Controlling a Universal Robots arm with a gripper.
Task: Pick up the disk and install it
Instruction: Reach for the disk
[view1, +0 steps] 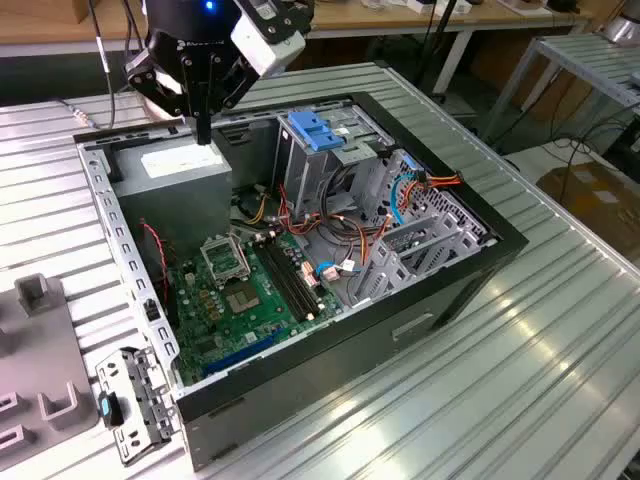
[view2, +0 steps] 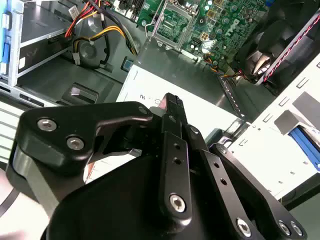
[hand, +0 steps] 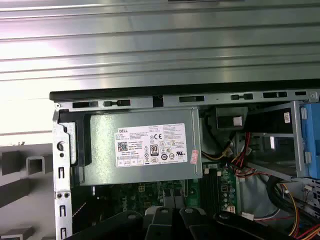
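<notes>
My gripper (view1: 204, 135) hangs over the back corner of an open computer case (view1: 470, 275), just above the grey power-supply box (view1: 185, 172) with its white sticker. Its black fingers (view2: 172, 107) are pressed together with nothing between them. In the first wrist view the power-supply box (hand: 145, 145) lies straight below the gripper's black links (hand: 170, 222). The disk is out of view. A light-blue plastic latch piece (view1: 315, 130) tops the drive bay in the middle of the case.
The case lies on its side on a slatted metal table (view1: 560, 330). Inside are a green motherboard (view1: 240, 290), loose red and orange cables (view1: 360, 235) and a grey metal drive cage (view1: 420, 245). A grey fixture (view1: 40, 350) and a metal bracket (view1: 130, 400) sit at the exterior view's left.
</notes>
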